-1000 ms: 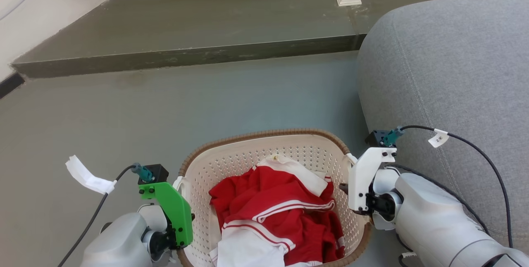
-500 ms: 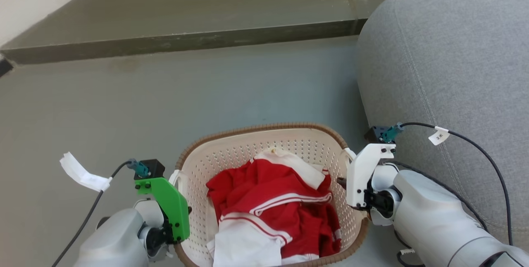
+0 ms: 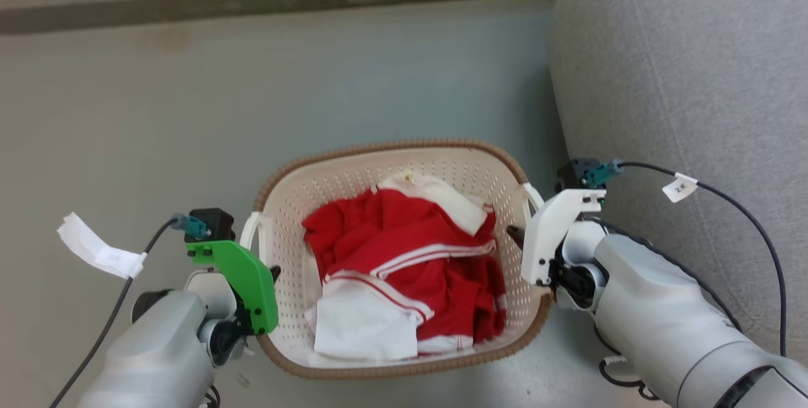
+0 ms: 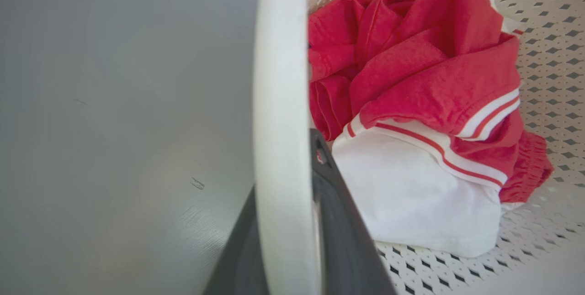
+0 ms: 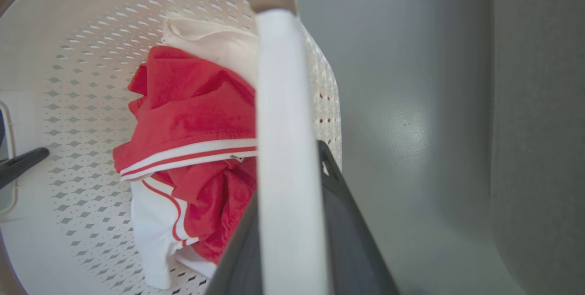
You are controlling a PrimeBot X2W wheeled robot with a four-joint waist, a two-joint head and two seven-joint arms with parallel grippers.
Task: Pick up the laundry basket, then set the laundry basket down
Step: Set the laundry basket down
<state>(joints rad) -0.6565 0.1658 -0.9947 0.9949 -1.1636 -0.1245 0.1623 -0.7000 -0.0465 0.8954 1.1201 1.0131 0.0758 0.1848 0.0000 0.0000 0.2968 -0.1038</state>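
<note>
Two grippers hold one laundry basket (image 3: 391,144) between them, one at each short side, over a grey floor (image 3: 189,111) and just beside a grey upholstered seat (image 3: 682,79). The left gripper (image 4: 283,167) is clamped on the white left handle (image 4: 279,80), with a dark finger (image 4: 333,213) on either side of the bar. The right gripper (image 5: 285,181) is clamped the same way on the white right handle (image 5: 279,103). Gripping both handles at once probably keeps the basket level and shares its weight between the arms, so the load does not tip out. These views do not settle whether the base rests on the floor or hangs just above it. Inside lies one loose heap of clothes: red fabric with white stripes (image 3: 404,237) on top and a folded white piece (image 3: 360,326) toward the near wall. How many separate garments make up the heap cannot be told. By count: one basket, two handles, two closed grippers, one pile of laundry, and two cables, each carrying one white paper tag (image 3: 95,250).
</note>
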